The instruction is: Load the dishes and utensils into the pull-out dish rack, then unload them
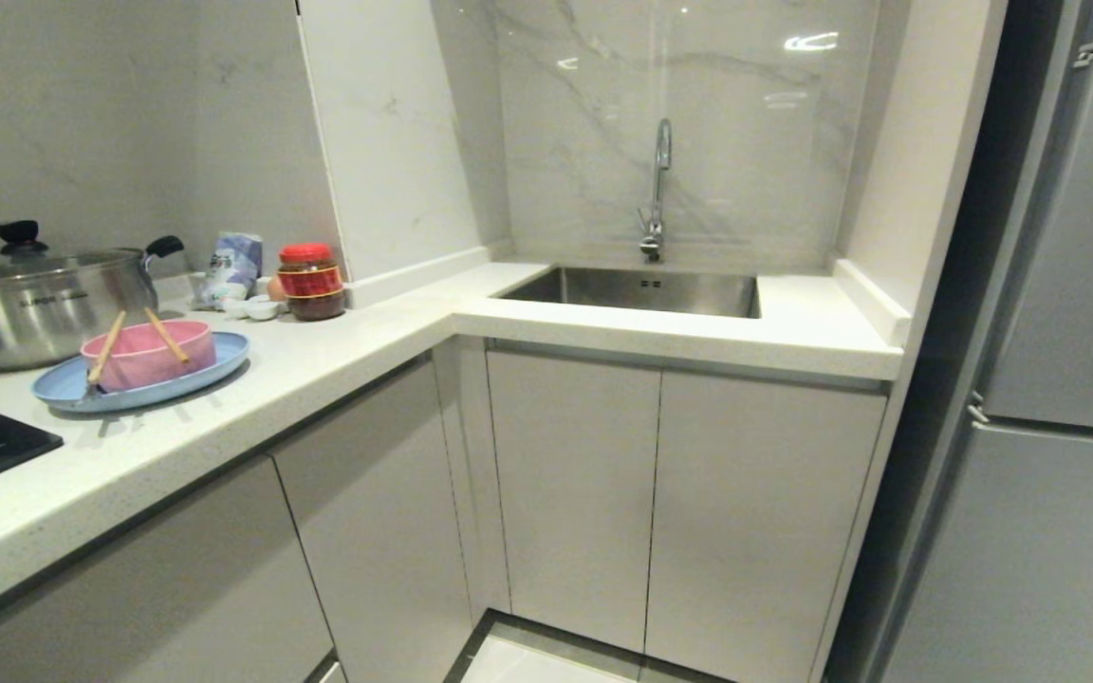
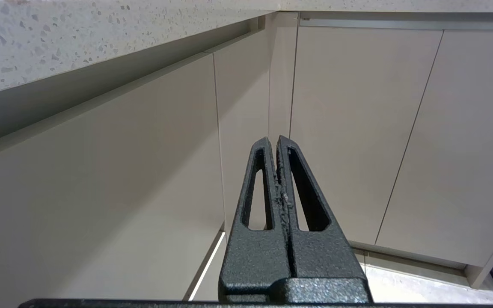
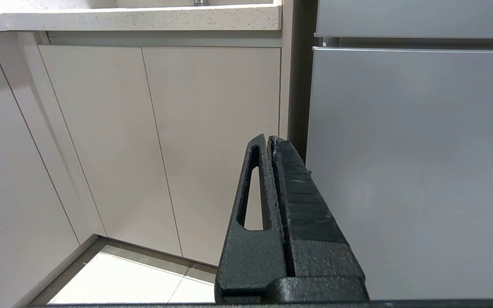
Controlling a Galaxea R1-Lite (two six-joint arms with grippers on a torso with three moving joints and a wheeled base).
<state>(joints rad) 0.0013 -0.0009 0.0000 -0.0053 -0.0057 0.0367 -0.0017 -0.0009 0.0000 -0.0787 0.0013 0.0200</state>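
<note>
Pink bowl (image 1: 150,355) with chopsticks (image 1: 166,335) on blue plate (image 1: 214,363) just beside steel pot (image 1: 34,304), left gripper (image 2: 277,143) closed and empty below that counter, right gripper (image 3: 268,139) closed, empty

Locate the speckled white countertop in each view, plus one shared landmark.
Head view: countertop runs from lower left to the sink corner, carrying plate and bowl.
Left wrist view: its speckled edge crosses the upper left.
Right wrist view: its edge forms a strip along the top.
Shared landmark: the double cabinet doors under the sink.
</note>
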